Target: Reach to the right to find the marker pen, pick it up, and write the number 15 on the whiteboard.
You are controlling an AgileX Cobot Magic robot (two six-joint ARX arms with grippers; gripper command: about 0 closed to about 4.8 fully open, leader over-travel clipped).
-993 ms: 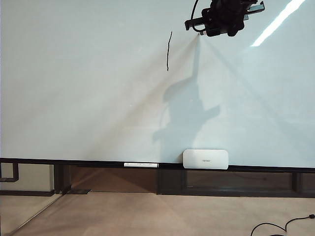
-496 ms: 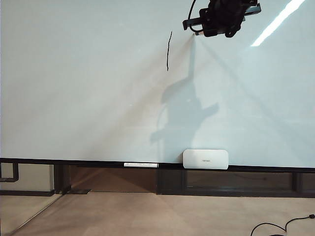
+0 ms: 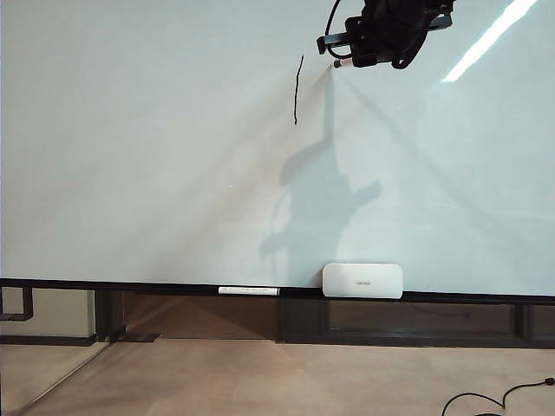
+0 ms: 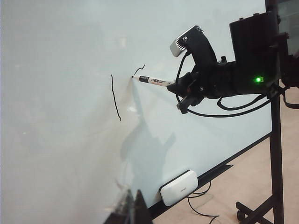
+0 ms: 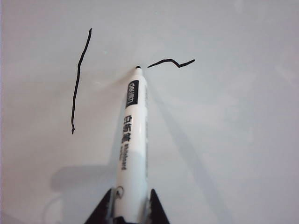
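**Top bar of the 5 drawn, the turn downward comes next**

Our right pincer (image 5: 130, 211) is pinching the marker pen (image 5: 132, 140) by its rear barrel, one black finger on either side, and we see it high on the whiteboard (image 3: 139, 191) in the exterior view (image 3: 340, 54). The pen's black tip sits at, or just off, the board surface, right at the near end of a short wavy horizontal stroke (image 5: 171, 62); we can't tell for certain whether it touches. That stroke reads to us as the top bar of the 5. Beside it, a little apart, stands the finished near-vertical "1" (image 5: 79, 81).

So the number 15 is partly there: the one is done, and the five has its cap only. We judge the step in hand to be the drop from the bar's end into the stem and then the bowl. To do it well, we want light, even pressure so the line doesn't break, a steady pen angle, and a stem kept clear of the 1 so the digits don't merge.

Further out, a white rounded box (image 3: 362, 280) and a slim white stick (image 3: 248, 290) rest on the board's dark bottom rail (image 3: 130, 286). The left pincer is idle, shut on nothing.
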